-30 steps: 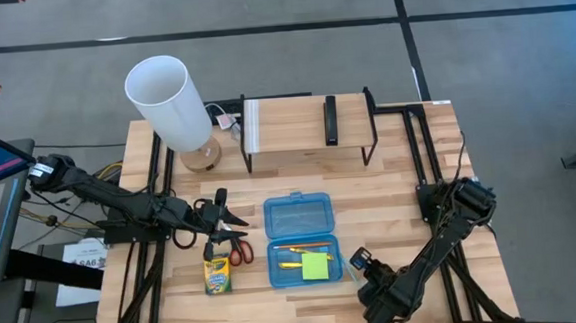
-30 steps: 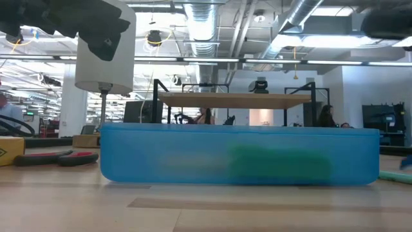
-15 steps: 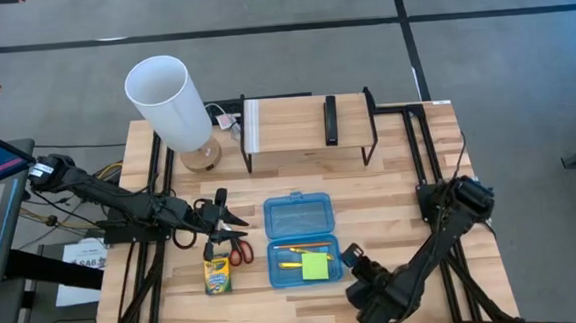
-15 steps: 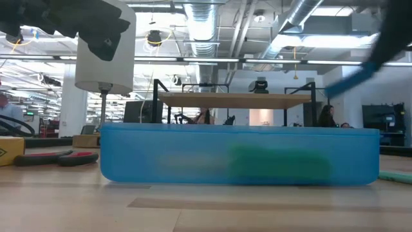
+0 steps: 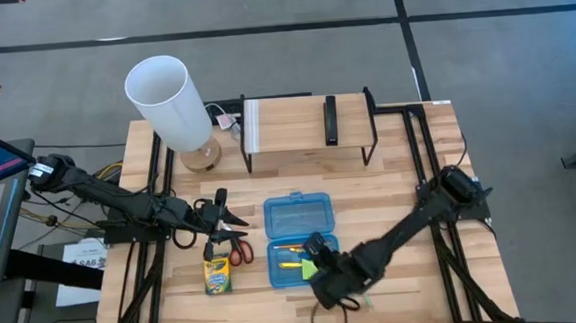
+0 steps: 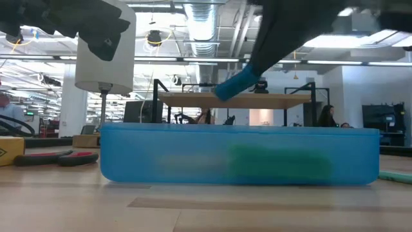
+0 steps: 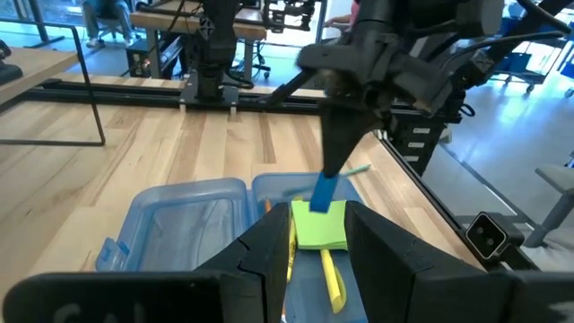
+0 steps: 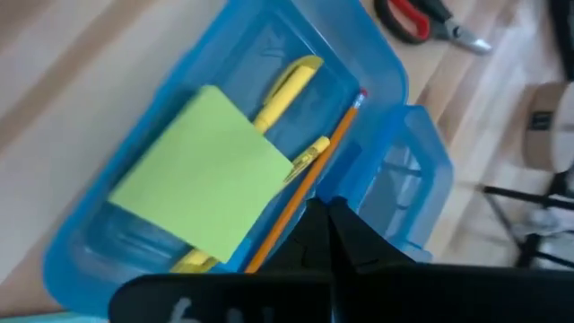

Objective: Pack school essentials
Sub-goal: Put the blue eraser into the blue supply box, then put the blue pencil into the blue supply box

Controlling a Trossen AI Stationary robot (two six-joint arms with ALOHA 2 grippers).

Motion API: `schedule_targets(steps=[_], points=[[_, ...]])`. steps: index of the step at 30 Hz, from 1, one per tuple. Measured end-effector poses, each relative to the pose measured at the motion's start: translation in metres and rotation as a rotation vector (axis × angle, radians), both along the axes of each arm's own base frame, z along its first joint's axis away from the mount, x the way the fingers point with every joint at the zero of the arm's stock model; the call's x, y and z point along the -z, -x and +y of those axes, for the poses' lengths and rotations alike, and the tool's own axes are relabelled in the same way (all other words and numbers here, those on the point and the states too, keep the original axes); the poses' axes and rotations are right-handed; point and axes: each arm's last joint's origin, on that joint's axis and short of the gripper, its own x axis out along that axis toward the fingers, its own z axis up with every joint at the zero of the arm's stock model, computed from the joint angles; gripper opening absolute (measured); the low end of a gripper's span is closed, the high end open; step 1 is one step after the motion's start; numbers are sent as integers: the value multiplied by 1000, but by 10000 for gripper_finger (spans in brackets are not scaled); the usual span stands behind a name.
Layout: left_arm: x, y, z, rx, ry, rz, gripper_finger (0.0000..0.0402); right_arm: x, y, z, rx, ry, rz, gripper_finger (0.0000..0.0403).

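The blue plastic case (image 5: 303, 243) lies open at the table's middle. Its near half holds a lime sticky-note pad (image 8: 202, 193), yellow markers (image 8: 287, 82) and an orange pencil (image 8: 314, 170). My right gripper (image 5: 316, 248) hangs over that half, shut on a small blue eraser (image 7: 322, 192). Left of the case lie red-handled scissors (image 5: 237, 251) and a crayon box (image 5: 218, 275). My left gripper (image 5: 223, 214) waits open above the scissors, with nothing between its fingers (image 7: 269, 256). My right gripper pinches the blue eraser's upper end (image 7: 326, 179) between its two fingers (image 7: 339, 144), which slant down from the table's right. The eraser hangs tilted below them, lifted clear above the sticky-note pad and the case (image 6: 238, 154).
A lamp with a white shade (image 5: 168, 99) stands at the far left. A wire shelf (image 5: 306, 130) at the far edge carries a black bar (image 5: 331, 119). A teal pen (image 6: 396, 175) lies on the table right of the case.
My right gripper has swung from the table's near right toward the left and upward, tipping as it went. It has carried the blue eraser from beside the case to above the case's near half. It has stayed shut.
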Motion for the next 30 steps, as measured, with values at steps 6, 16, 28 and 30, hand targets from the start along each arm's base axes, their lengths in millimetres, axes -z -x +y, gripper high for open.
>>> schedule_targets(steps=[6, 16, 28, 30], points=[[0, 0, 0, 1, -2, -1, 98, 12, -11, -18, 14, -118, 35, 5], [0, 0, 0, 0, 2, 0, 98, 9, -18, -32, 90, -250, 55, 118], [0, 0, 0, 1, 1, 1, 98, 0, 12, -36, 465, -303, 159, 208], [0, 0, 0, 1, 0, 2, 98, -2, 23, -29, 523, -314, 189, 202]])
